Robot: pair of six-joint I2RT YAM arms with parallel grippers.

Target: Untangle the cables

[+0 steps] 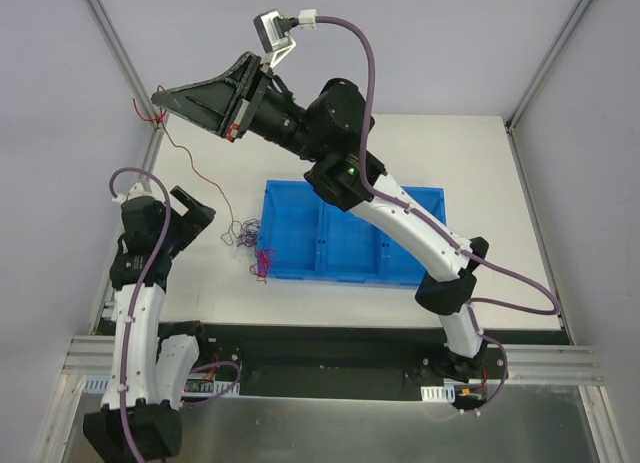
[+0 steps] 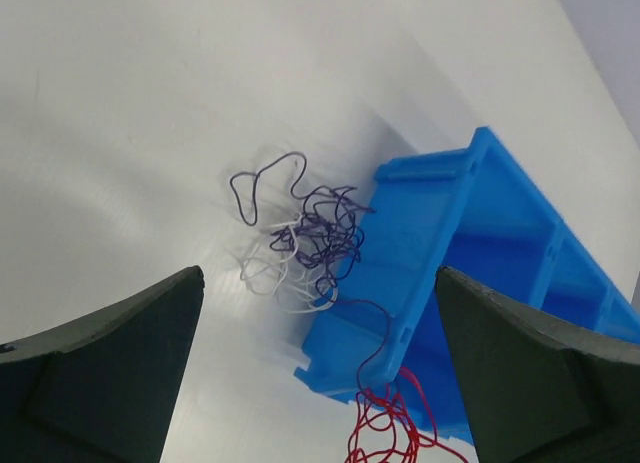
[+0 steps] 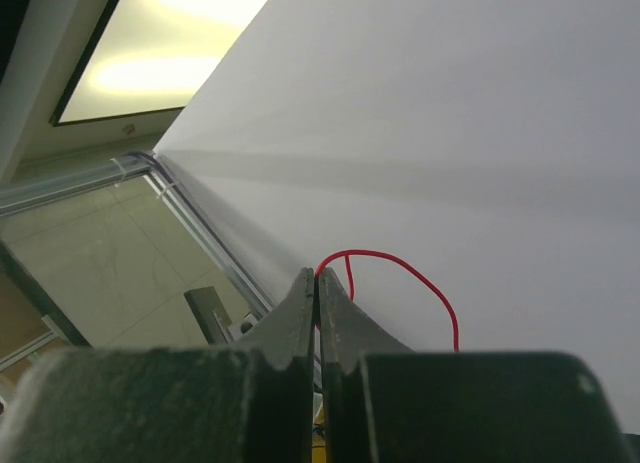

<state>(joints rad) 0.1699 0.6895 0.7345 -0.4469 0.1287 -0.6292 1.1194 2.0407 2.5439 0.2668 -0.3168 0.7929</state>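
Wire (image 1: pixel 190 159), red and hair-thin, slants from my right pincer (image 1: pixel 162 99), pinched shut on it high at far left, down to the purple-and-white knot (image 2: pixel 310 238) on the counter (image 1: pixel 470 158), just below my wide left pincer (image 1: pixel 195 208).

Right pincer (image 3: pixel 318 283) clamped, left pincer (image 2: pixel 318 275) agape

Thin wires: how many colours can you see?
3. The red wire hangs from the shut right gripper, more bunched at the blue tray's corner; purple and white lie knotted beside it. More may be hidden.

Red, white, purple cables (image 2: pixel 325 238); blue bin (image 2: pixel 440 173)
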